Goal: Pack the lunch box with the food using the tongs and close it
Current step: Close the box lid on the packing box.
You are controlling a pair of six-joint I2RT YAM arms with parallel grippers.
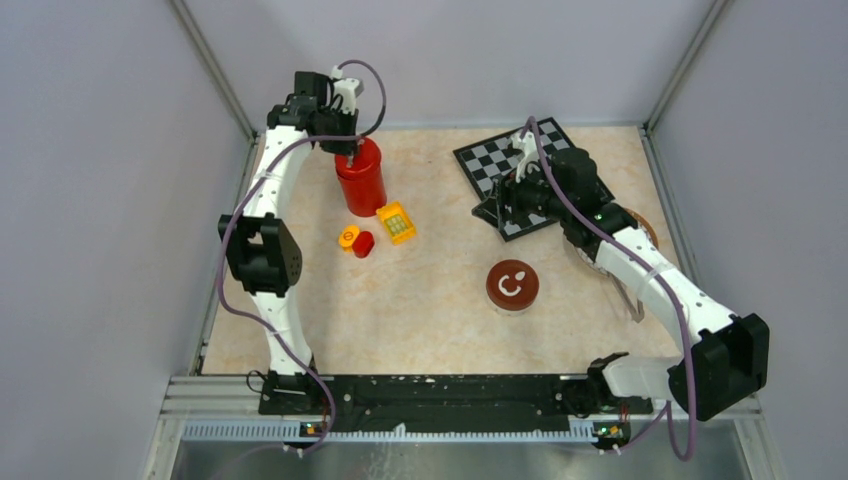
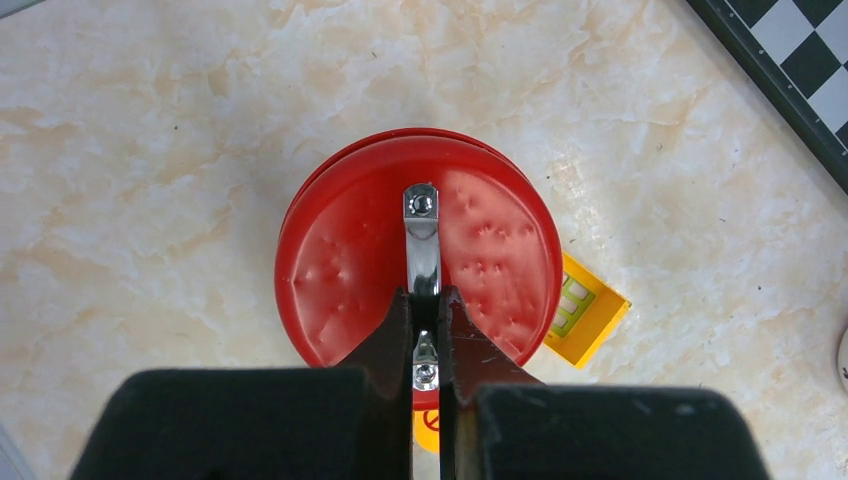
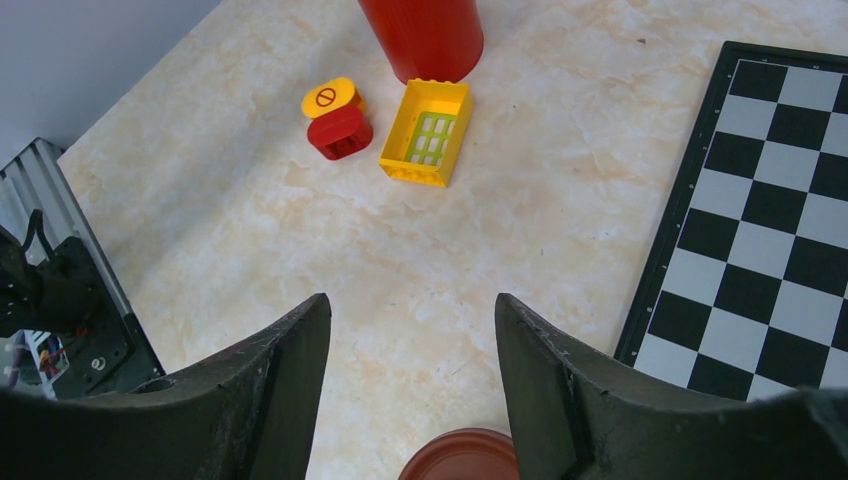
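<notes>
My left tool (image 2: 425,302) sits clenched on the metal handle (image 2: 422,235) atop the red canister (image 1: 361,180) at the far left of the worktop (image 3: 420,260), holding the lunch box's lid. Just right of the canister lie three toy pieces: an orange round block (image 3: 330,97), a red block (image 3: 340,133) and a yellow block (image 3: 427,133), none of them mine to move.

Moving right, a round thing (image 1: 512,285) stands alone near the middle, its top brown-red with a white mark.

Further right, my right tool (image 3: 412,305) hangs released, its jaws apart with only bare worktop between them. It is over the near left edge of the chessboard (image 3: 770,220), with the round brown-red thing's rim just below it in the wrist view.

The tongs lie at the right by the plate, but food I can't pick out in any view; the right arm hides part of the worktop.

My read: we're busy with the lunch box's lid, and I can't see whether food is packed. Next I need to finish with that lid and let go of it.
</notes>
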